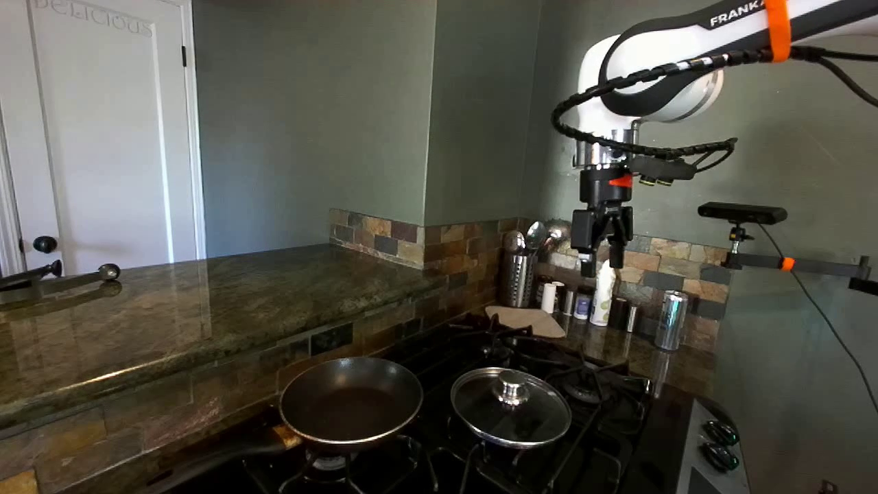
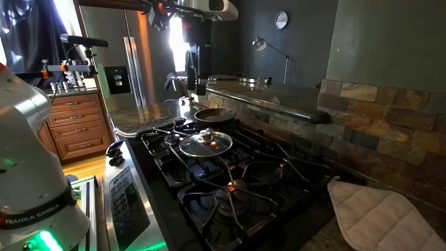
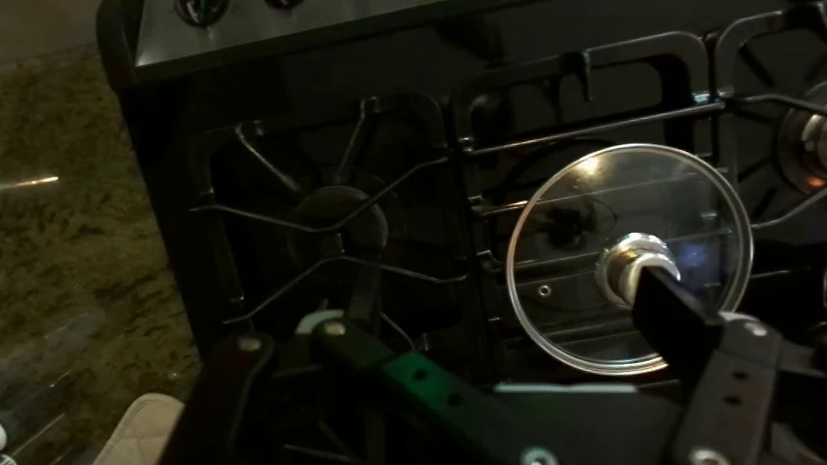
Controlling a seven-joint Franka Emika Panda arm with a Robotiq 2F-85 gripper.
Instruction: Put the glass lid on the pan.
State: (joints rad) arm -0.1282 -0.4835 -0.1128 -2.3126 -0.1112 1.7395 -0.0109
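The pan (image 1: 352, 405) is parked right side up at the near end of the stove (image 1: 660, 432) as seen in an exterior view, with its dark handle (image 1: 233, 449) pointed away from the stove's middle. The brownish inside can be seen just fine. A bit farther along, around the middle of the stove, the glass lid (image 1: 511, 412) is laid with its shiny knob (image 1: 512, 385) up, just beside the pan, with a gap left between the two. A raised stone counter (image 1: 240, 295) is run along the stove's side opposite the control panel (image 2: 130, 205).

As for the gripper (image 1: 602, 266), it's held up in the air over the stove, farther along than the lid, pointed straight down. Its fingers (image 3: 675, 316) are spread wide with just air between them. In the wrist view the knob gets overlapped by one finger, but in both exterior views the gripper is shown well above the lid.

At the stove's far end a pale pot holder (image 1: 528, 321) is laid right beside it. Past that end, a steel canister (image 1: 519, 281) packed with metal utensils (image 1: 536, 237), a white bottle (image 1: 603, 295) and a shiny can (image 1: 671, 322) are lined up, with stone tiles (image 1: 686, 264) set behind.
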